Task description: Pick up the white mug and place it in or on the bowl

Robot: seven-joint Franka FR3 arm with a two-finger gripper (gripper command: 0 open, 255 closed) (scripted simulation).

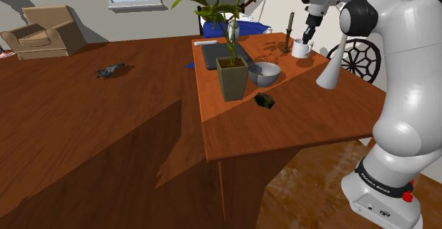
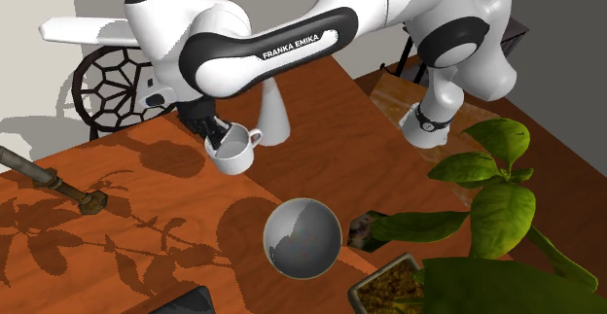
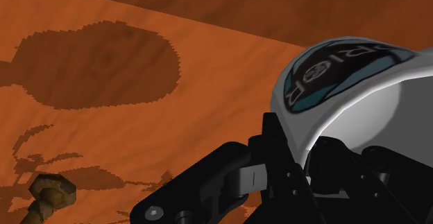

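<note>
One white mug (image 2: 236,155), one bowl (image 2: 303,237), one potted plant (image 1: 232,79), one armchair (image 1: 44,30).

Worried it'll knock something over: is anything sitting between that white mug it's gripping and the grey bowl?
Nothing visible. The gripper clasps the white mug by its rim, and only bare table lies between it and the grey bowl. The white cone stands off to one side.

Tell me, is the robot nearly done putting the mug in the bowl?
About halfway. Done: the gripper is shut on the rim of the mug. In hand: the mug hangs tilted in the grip, seemingly just off the table. Left: carry it over to the bowl, which sits empty and apart from the mug, and let go.
</note>
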